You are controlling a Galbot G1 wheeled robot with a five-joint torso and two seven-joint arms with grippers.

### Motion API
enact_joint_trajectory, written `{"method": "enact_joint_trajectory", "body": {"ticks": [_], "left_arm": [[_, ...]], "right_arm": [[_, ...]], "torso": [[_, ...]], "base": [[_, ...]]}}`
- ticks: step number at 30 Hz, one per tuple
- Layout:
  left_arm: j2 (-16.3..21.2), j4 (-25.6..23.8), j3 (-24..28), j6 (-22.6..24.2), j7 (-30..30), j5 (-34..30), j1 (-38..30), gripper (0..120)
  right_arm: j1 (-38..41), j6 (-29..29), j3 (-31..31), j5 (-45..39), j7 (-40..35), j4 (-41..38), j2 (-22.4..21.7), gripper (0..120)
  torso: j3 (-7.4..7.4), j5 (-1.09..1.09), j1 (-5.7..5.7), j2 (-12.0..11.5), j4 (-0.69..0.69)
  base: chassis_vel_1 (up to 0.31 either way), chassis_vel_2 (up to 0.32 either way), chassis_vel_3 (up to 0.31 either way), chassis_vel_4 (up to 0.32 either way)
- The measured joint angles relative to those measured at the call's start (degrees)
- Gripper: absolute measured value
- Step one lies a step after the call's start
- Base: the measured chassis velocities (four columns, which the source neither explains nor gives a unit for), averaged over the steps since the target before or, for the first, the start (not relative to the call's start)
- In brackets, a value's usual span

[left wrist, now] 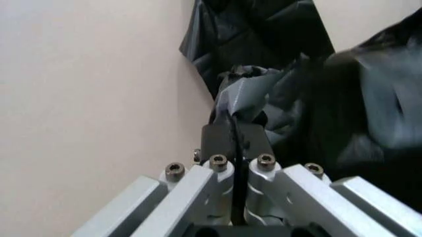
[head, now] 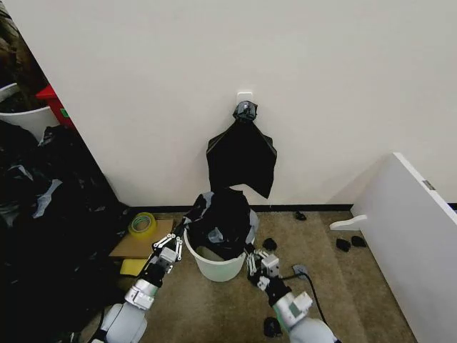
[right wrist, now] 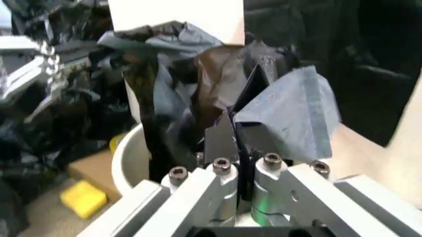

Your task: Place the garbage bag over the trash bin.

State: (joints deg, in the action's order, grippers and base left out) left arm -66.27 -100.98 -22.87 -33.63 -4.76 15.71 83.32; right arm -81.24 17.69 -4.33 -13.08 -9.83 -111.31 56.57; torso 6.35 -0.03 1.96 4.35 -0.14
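Note:
The trash bin [head: 214, 269] is a cream-white bucket standing on the carpet by the wall. The garbage bag [head: 226, 217], glossy black, is bunched over its mouth and rises above the rim. My left gripper [head: 171, 247] is at the bin's left rim, shut on a fold of the garbage bag [left wrist: 277, 94]. My right gripper [head: 255, 261] is at the bin's right rim, also shut on a grey-black fold of the garbage bag [right wrist: 283, 113]. In the right wrist view the bin's white wall [right wrist: 128, 158] shows beside the hanging plastic.
A fan-shaped bunch of black bags [head: 241, 153] hangs on the wall above the bin. A tape roll [head: 143, 224], cardboard [head: 136, 246] and a yellow block [head: 131, 266] lie to the left. Black sacks [head: 43, 221] pile at far left. A white panel [head: 418, 236] and small black scraps [head: 350, 243] are on the right.

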Motion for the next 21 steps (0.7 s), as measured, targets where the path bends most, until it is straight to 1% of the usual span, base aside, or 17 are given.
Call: {"method": "enact_joint_trajectory", "body": {"ticks": [1, 3, 5, 6, 8, 9, 11, 13, 14, 17, 19, 20, 21], "left_arm": [[1.0, -1.9, -0.1, 2.0, -2.1, 0.8, 1.7, 0], [1.3, -2.6, -0.1, 2.8, -3.1, 1.2, 2.4, 0], [3.3, -5.3, -0.4, 6.6, -8.6, 4.0, 5.5, 0], [3.3, -5.3, -0.4, 6.6, -8.6, 4.0, 5.5, 0], [4.8, -6.7, -0.6, 8.8, -11.7, 6.2, 7.4, 0], [4.8, -6.7, -0.6, 8.8, -11.7, 6.2, 7.4, 0], [7.8, -8.8, -0.8, 13.0, -13.0, 6.7, 9.7, 0], [10.3, -10.6, -0.5, 18.3, -13.0, 4.1, 11.2, 0], [10.3, -10.6, -0.5, 18.3, -13.0, 4.1, 11.2, 0], [12.7, -12.4, 0.0, 24.9, -11.4, -0.5, 11.9, 0], [13.5, -12.8, -0.1, 27.5, -8.1, -3.1, 11.8, 0], [13.5, -12.8, -0.1, 27.5, -8.1, -3.1, 11.8, 0], [13.9, -13.0, -0.2, 28.8, -6.1, -4.3, 11.7, 0]], "right_arm": [[-2.0, -1.9, 0.0, 1.3, -1.9, -2.6, -1.7, 0], [-2.7, -2.6, 0.1, 1.7, -2.6, -3.4, -2.2, 0], [-5.0, -5.8, 0.2, 3.8, -5.2, -6.1, -3.6, 0], [-5.0, -5.8, 0.2, 3.8, -5.2, -6.1, -3.6, 0], [-5.7, -7.3, 0.2, 4.5, -6.1, -6.8, -4.1, 0], [-5.7, -7.3, 0.2, 4.5, -6.1, -6.8, -4.1, 0], [-6.0, -10.2, 0.2, 4.6, -6.1, -7.5, -5.6, 0], [-5.9, -12.8, 0.2, 3.6, -6.1, -7.9, -6.8, 0], [-5.9, -12.8, 0.2, 3.6, -6.1, -7.9, -6.8, 0], [-5.4, -15.9, -0.1, 2.0, -6.7, -8.4, -7.6, 0], [-4.9, -18.0, -0.3, 1.4, -7.1, -8.6, -7.6, 0], [-4.9, -18.0, -0.3, 1.4, -7.1, -8.6, -7.6, 0], [-4.6, -19.0, -0.4, 1.5, -7.1, -8.6, -7.6, 0]], "torso": [[0.0, -0.01, 0.0, 0.0, -0.02], [0.0, 0.0, 0.0, 0.0, -0.01], [0.0, -0.01, 0.0, 0.0, 0.0], [0.0, -0.01, 0.0, 0.0, 0.0], [-0.01, 0.0, 0.0, 0.0, -0.01], [-0.01, 0.0, 0.0, 0.0, -0.01], [0.0, -0.01, 0.0, 0.0, 0.0], [0.0, 0.01, 0.0, 0.0, 0.0], [0.0, 0.01, 0.0, 0.0, 0.0], [0.0, 0.0, 0.0, 0.0, 0.0], [0.0, -0.01, 0.0, 0.0, 0.0], [0.0, -0.01, 0.0, 0.0, 0.0], [0.0, -0.01, 0.0, 0.0, -0.01]], "base": [[0.0, 0.0, 0.0, 0.0], [0.0, 0.0, 0.0, 0.0], [0.0, 0.0, 0.0, 0.0], [0.0, 0.0, 0.0, 0.0], [0.0, 0.0, 0.0, 0.0], [0.0, 0.0, 0.0, 0.0], [0.0, 0.0, 0.0, 0.0], [0.0, 0.0, 0.0, 0.0], [0.0, 0.0, 0.0, 0.0], [0.0, 0.0, 0.0, 0.0], [0.0, 0.0, 0.0, 0.0], [0.0, 0.0, 0.0, 0.0], [0.0, 0.0, 0.0, 0.0]]}}
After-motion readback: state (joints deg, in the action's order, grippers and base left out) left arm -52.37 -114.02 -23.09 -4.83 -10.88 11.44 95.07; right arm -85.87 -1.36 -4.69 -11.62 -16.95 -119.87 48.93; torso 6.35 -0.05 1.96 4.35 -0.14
